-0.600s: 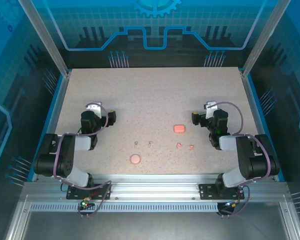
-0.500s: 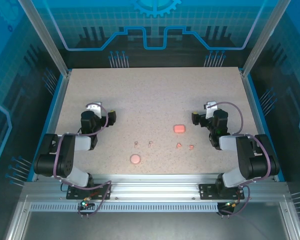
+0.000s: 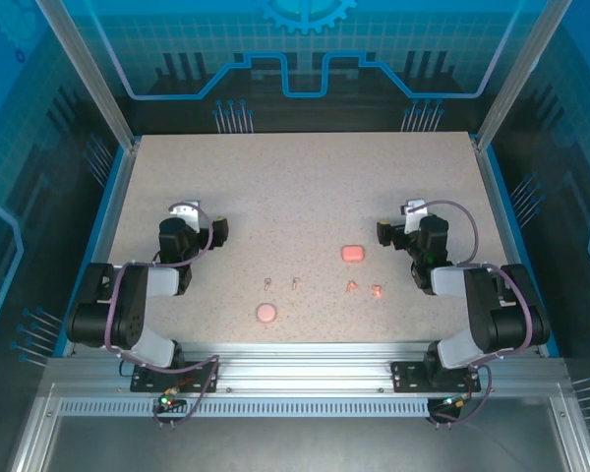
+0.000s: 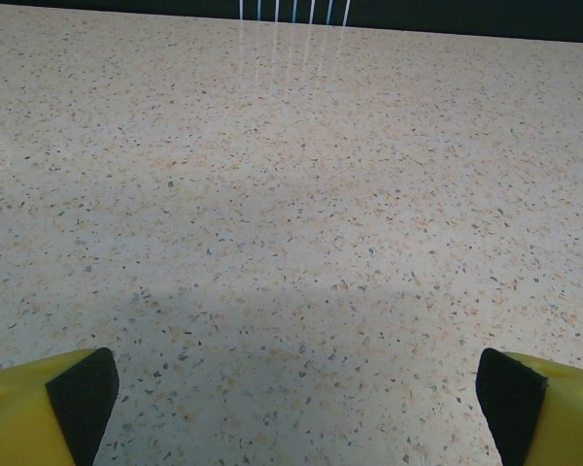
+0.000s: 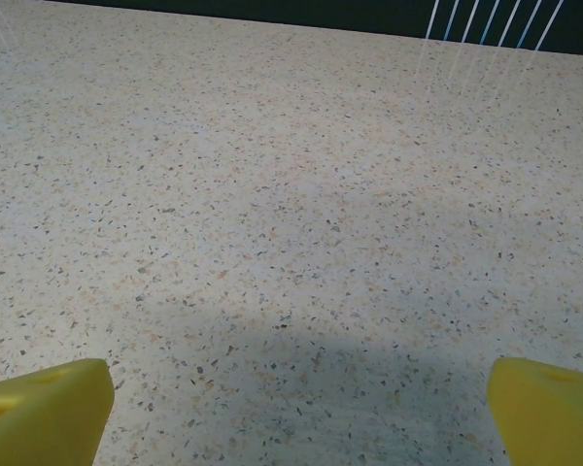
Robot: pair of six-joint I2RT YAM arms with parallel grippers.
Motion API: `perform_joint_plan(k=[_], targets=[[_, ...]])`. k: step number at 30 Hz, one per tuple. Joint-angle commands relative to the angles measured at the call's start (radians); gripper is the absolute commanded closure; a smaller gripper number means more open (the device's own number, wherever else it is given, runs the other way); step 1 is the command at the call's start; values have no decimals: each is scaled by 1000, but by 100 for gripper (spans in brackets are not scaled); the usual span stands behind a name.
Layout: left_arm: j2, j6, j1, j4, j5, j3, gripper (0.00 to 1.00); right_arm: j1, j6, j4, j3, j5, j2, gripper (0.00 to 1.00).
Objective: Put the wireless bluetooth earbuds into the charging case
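Nothing's moved really, left gripper (image 4: 296,383) and right gripper (image 5: 296,388) both sit wide open, empty, and the four earbuds (image 3: 294,283) lie loose on the table (image 3: 295,187) near the pink cases (image 3: 351,253).

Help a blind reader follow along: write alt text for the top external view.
Two pale earbuds and two pink earbuds lie in a row on the table near two pink cases. Open left tool and right tool flank them.

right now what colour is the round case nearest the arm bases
Salmon pink. The round case shows best in the top external view.
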State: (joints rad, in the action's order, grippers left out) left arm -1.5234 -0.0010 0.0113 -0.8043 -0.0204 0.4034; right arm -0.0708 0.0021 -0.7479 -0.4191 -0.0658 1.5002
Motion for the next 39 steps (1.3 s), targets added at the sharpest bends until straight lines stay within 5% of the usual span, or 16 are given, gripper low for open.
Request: perform_joint_plan(k=[1,10,16,19,23,28,39], targets=[[2,-9,8,-1,21,6,1,22,-4,4,-18,27,3,0],[5,-5,1,12,5,14,1,29,15,29,-26,-3,-25,0],[151,-35,-11,339,-117,141,1,29,125,569,-259,-4,-247,0],[238,-86,-16,431,-145,176,1,46,349,812,-397,-37,-274,0],[337,-223,-37,677,-102,274,1,72,407,1079,-581,59,-222,0],[404,-421,-152,867,-87,352,1,48,403,1113,-598,245,-241,2],[395,-856,-418,960,-52,356,1,-146,433,1465,-777,135,-27,8]])
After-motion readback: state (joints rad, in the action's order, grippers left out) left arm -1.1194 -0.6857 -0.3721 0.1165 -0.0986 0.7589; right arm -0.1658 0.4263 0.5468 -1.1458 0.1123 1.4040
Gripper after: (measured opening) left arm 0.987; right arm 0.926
